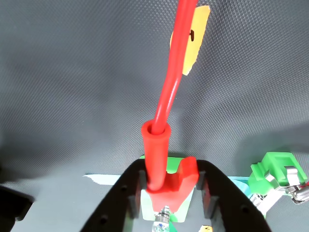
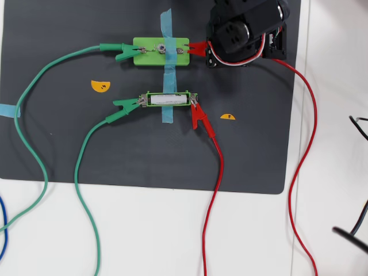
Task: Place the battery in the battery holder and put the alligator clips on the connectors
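Sitting between the black jaws, a red alligator clip [image 1: 166,166].

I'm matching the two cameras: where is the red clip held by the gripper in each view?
Wrist view: the red clip is bottom centre, between the gripper fingers, its wire running up.
Overhead view: the same clip is near top centre, at the right end of the light-green block, mostly under the arm.
Shared landmark: the yellow half-disc sticker.
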Robot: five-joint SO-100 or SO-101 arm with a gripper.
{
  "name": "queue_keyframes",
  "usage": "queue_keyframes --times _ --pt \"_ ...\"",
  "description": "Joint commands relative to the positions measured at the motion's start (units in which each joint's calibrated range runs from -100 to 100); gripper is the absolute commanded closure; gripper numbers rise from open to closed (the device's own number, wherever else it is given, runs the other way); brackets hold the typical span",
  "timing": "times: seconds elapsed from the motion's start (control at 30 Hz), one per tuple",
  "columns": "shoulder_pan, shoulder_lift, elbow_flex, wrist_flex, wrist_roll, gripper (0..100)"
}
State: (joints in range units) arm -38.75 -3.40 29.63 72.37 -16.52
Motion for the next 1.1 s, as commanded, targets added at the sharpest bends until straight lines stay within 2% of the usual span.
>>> queue_keyframes --times 0.0,0.8,1.07 --pt "0.0 0.0 -2.4 0.3 0.1 99" --pt "-0.1 0.0 -2.4 0.3 0.1 99" --pt "0.0 5.1 -5.2 0.4 0.1 99"
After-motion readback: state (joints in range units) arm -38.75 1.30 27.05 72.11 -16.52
